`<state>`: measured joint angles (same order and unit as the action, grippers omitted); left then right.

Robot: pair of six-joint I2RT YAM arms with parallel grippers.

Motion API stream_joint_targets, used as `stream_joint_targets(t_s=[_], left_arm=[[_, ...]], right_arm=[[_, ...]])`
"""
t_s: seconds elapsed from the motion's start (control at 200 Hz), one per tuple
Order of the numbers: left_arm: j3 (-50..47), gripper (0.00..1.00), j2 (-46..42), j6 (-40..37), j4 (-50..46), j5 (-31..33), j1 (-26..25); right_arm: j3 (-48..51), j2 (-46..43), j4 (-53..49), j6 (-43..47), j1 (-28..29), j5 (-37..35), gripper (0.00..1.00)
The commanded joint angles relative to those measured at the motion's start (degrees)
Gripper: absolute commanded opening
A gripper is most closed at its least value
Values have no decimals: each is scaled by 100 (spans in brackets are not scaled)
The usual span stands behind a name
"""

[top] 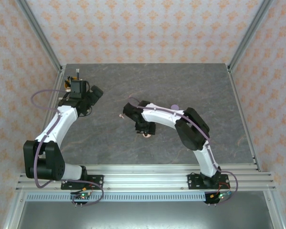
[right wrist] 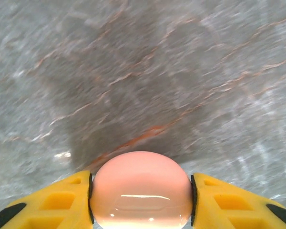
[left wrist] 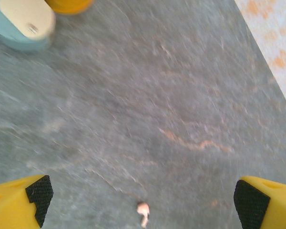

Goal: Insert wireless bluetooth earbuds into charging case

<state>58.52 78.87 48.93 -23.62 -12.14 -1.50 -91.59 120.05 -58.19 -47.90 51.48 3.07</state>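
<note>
The right gripper [right wrist: 141,193] clamps the glossy, likely slippery pink charging case [right wrist: 140,179] by its rounded sides, while the left gripper [left wrist: 144,199] gapes open.

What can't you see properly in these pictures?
- Left wrist view: pink earbud, tiny, blurred, cut off by the bottom edge.
- Left wrist view: blue-and-cream thing, cut off by the corner; unclear what it is.
- Right wrist view: pink case in the right claw, lower part cut off by the bottom edge.
- Top view: that case, mostly hidden under the claw.
</note>
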Motion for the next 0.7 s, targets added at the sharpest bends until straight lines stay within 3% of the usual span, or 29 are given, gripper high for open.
stream_joint_targets(t_s=[0.0,0.3,0.545,0.696], left_arm=[[-88,100,-45,-108,188,-254,-371],[-192,100,67,231,498,-312,-1265],[-430,100,-56,473,676,-307,-1476],[-469,100,-89,455,639,-302,-1528]], right_arm=[[279,-328,231,-54,-117,-294,45],[652,-367,562,-17,-511,-277,46],[852,-372,830,-86,-570,-107,56],[932,-349,954,-114,-570,2,58]])
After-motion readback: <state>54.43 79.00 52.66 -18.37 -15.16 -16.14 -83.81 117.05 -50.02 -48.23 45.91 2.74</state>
